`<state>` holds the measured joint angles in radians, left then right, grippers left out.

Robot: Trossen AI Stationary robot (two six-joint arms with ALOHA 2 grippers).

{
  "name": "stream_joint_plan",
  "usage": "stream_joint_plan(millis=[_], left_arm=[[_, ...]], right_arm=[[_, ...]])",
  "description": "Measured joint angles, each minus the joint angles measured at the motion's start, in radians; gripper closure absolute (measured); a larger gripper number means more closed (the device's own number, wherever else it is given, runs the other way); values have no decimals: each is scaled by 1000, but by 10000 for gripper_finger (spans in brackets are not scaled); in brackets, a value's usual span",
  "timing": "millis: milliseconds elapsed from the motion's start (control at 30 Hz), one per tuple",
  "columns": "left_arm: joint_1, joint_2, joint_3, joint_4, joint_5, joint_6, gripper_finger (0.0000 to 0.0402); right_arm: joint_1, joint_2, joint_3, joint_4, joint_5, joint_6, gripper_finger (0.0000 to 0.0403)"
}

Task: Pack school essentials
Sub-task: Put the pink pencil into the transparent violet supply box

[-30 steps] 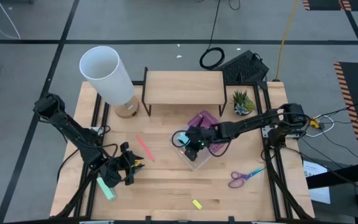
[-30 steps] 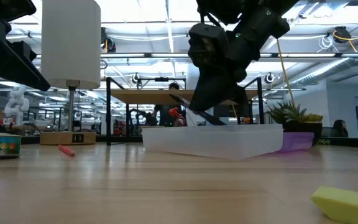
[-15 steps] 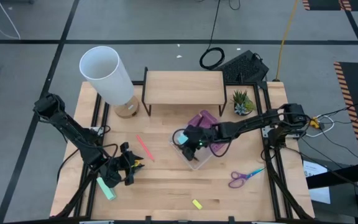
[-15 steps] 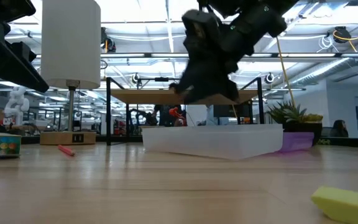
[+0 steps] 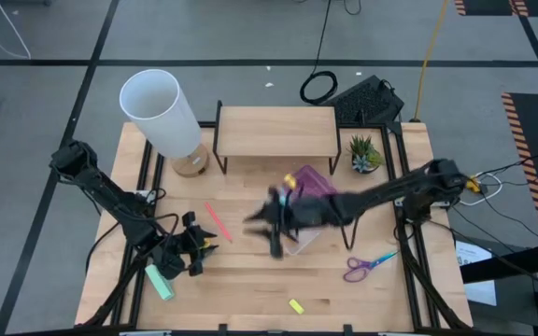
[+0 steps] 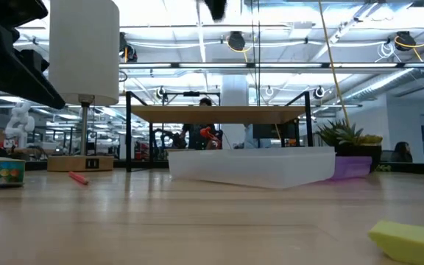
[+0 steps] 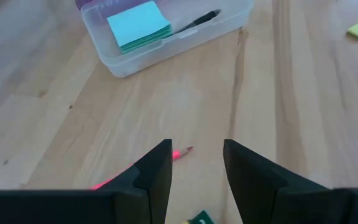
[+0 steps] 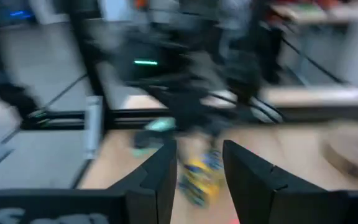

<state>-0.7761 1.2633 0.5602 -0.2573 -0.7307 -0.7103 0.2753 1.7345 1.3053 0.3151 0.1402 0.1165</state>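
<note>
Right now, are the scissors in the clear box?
No, the scissors lie on the table, apart from the clear box.

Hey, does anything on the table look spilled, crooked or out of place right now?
Nothing looks spilled or damaged. The clear box sits skewed to the table edges, and scissors, a pink pencil and a small yellow block lie loose on the wood.

The counter (image 5: 250,280) is seen from straight overhead and level from its surface; the clear box (image 5: 299,238) is shared with the left wrist view.
</note>
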Motion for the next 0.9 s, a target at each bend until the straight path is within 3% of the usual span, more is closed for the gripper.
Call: stream_joint_plan(millis=[167, 233, 333, 400, 633, 800, 900], left_arm=[[31, 0, 0, 37, -2, 75, 252], [42, 0, 0, 59, -3, 93, 252], [48, 0, 0, 79, 10, 104, 252], [45, 0, 0, 68, 16, 105, 252], [34, -9, 0, -66, 17, 80, 252], [-14, -62, 0, -100, -39, 65, 252], [-38, -104, 0, -117, -76, 26, 252]], right_arm=[[113, 158, 118, 157, 110, -142, 282], [123, 234, 138, 267, 117, -126, 282], [134, 370, 139, 572, 120, -68, 282], [126, 435, 150, 638, 130, -53, 282], [60, 568, 422, -8, 397, 111, 282], [26, 719, 636, -193, 369, 202, 277], [10, 785, 708, -348, 432, 231, 269]])
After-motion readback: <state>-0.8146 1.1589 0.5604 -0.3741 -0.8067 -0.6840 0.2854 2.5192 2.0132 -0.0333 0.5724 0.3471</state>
